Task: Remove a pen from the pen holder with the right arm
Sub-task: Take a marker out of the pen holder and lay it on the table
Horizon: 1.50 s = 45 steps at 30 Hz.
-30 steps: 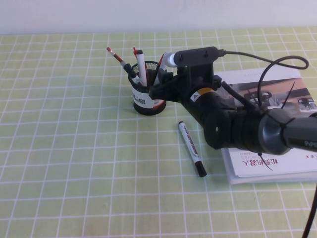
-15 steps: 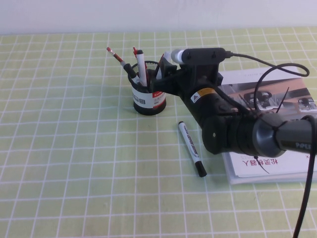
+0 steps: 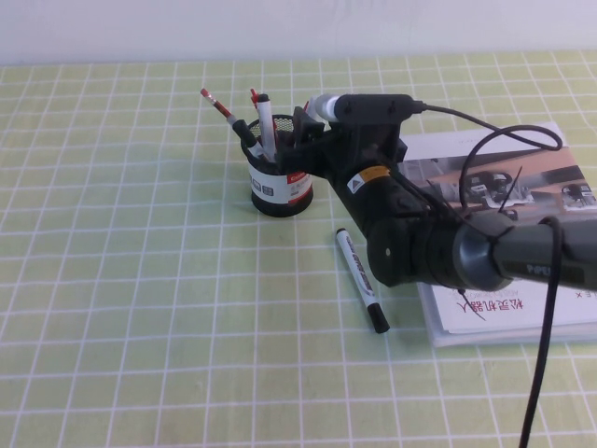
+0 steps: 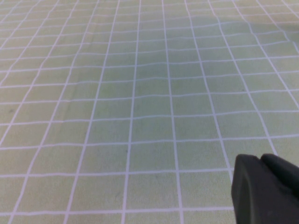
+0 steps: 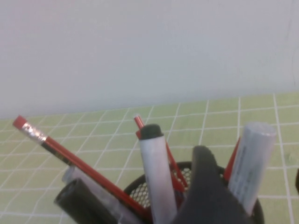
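Over the last second I've watched the right gripper [image 3: 300, 142] shift slightly at the rim of the pen holder [image 3: 280, 191], with the wrist tipped further over the cup. That keeps the jaws among the pen tops, which I read as the approach being nearly finished.

The jaws stand wide open and grip nothing. In the right wrist view a grey-white marker [image 5: 251, 163] stands between the two fingers, with a gap still showing on its outer side, so it is bracketed but not clamped. It looks like the pen to take. I judge that closing here, then lifting straight up, is what the task calls for next.

Beside it in the holder are a white marker with a black cap [image 3: 265, 121] and a red pencil [image 3: 216, 103] leaning well out over the far rim. They are crowded, so a lift could drag a neighbour or tip the cup.

Another black-capped marker [image 3: 361, 292] lies flat on the green checked cloth [image 3: 140, 280] near the holder, beside a booklet [image 3: 522, 243] under the right arm.

The left gripper [image 4: 264, 186] is out of the high view, over bare cloth, and I cannot tell its state.
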Each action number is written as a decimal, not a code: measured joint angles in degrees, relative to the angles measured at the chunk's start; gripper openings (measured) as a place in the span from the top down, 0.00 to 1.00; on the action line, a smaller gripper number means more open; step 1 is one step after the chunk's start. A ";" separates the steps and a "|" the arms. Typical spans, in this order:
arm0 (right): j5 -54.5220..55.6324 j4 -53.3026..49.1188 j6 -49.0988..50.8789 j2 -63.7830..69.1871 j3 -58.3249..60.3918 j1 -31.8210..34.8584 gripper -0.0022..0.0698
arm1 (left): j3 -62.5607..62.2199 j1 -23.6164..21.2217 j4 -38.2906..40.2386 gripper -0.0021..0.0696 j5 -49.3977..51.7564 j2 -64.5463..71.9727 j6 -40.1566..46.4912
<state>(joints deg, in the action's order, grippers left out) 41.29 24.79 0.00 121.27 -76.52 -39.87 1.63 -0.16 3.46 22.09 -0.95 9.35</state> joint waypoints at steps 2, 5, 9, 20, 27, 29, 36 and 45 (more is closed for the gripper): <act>0.00 0.00 0.00 0.60 -1.09 0.35 0.49 | 0.00 0.00 0.00 0.98 0.00 0.00 0.00; -0.48 0.00 0.00 1.29 -3.13 0.70 0.49 | 0.00 0.00 0.00 0.98 0.00 0.00 0.00; -1.67 0.00 0.00 2.64 -5.23 0.95 0.49 | 0.00 0.00 0.00 0.98 0.00 0.00 0.00; -3.72 0.10 0.00 4.21 -6.60 0.97 0.49 | 0.00 0.00 0.00 0.98 0.00 0.00 0.00; -3.88 0.19 0.00 4.21 -6.60 0.97 0.61 | 0.00 0.00 0.00 0.98 0.00 0.00 0.00; -3.88 0.19 0.00 4.21 -6.60 0.97 0.64 | 0.00 0.00 0.00 0.98 0.00 0.00 0.00; -3.92 0.22 0.00 4.21 -6.60 0.97 0.76 | 0.00 0.00 0.00 0.98 0.00 0.00 0.00; -4.01 0.67 0.00 4.21 -6.60 0.97 0.83 | 0.00 0.00 0.00 0.98 0.00 0.00 0.00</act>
<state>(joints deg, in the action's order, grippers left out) 37.28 25.46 0.00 125.48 -83.12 -38.90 1.63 -0.16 3.46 22.09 -0.95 9.35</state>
